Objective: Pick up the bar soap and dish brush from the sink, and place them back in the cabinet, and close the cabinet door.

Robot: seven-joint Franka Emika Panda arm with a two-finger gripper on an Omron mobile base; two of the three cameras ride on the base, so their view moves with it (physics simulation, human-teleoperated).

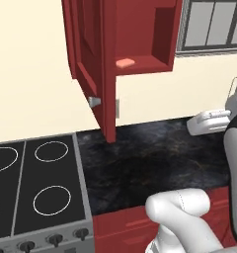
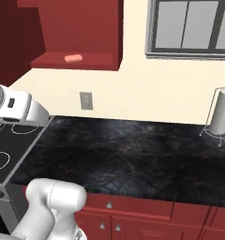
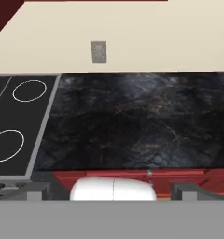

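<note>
Salmon-pink bar soap (image 1: 125, 63) lies flat on the open cabinet (image 1: 140, 34) shelf; fingers (image 3: 37, 190) spread wide.

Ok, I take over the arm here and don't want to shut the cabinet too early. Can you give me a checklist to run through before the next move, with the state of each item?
1. Bar soap on the cabinet shelf: ok, it lies flat near the front edge.
2. Dish brush in the cabinet: not ok, none on the shelf part in sight.
3. Cabinet door closed: not ok, it stands swung open, which suits the brush still to come.
4. Gripper empty and open: ok, the fingers stand wide with nothing between them.
5. Sink within reach: cannot tell, the views show counter and stove.
</note>
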